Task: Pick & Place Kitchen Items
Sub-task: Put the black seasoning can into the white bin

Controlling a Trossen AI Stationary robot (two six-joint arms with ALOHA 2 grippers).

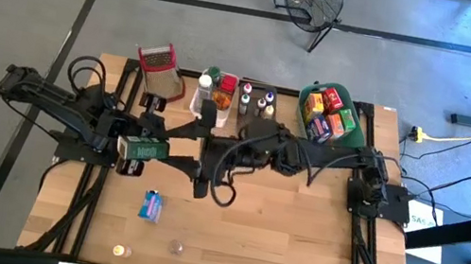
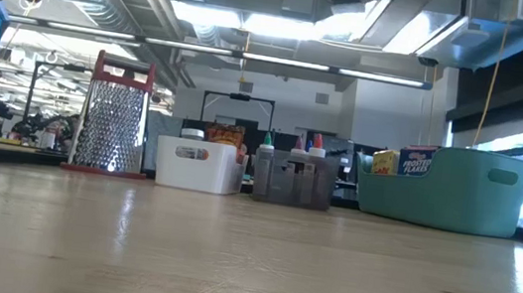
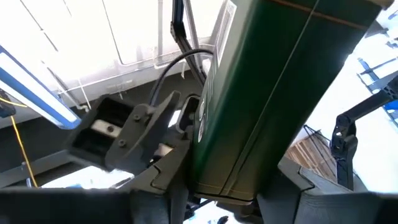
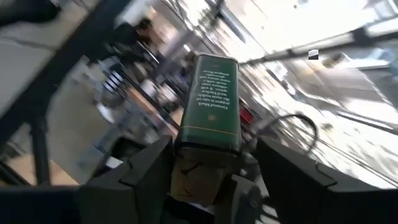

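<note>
A dark green box with a pale label hangs above the table's left middle, between my two arms. My left gripper comes in from the left and is shut on it; in its wrist view the green box fills the frame. My right gripper reaches across from the right and stands open. In its wrist view its fingers stand on either side of the near end of the green box, with a gap showing beside it. Neither gripper appears in the low view. My left gripper pinches the green box's end farthest from the wrist between its two fingers, which lie on opposite long faces. The box runs from the fingers back over the wrist, slanting upward. It is lifted clear of the table.
Along the far edge stand a red-handled grater, a white bin, small bottles in a grey holder and a green bin of boxes. A blue packet and two small jars lie near the front.
</note>
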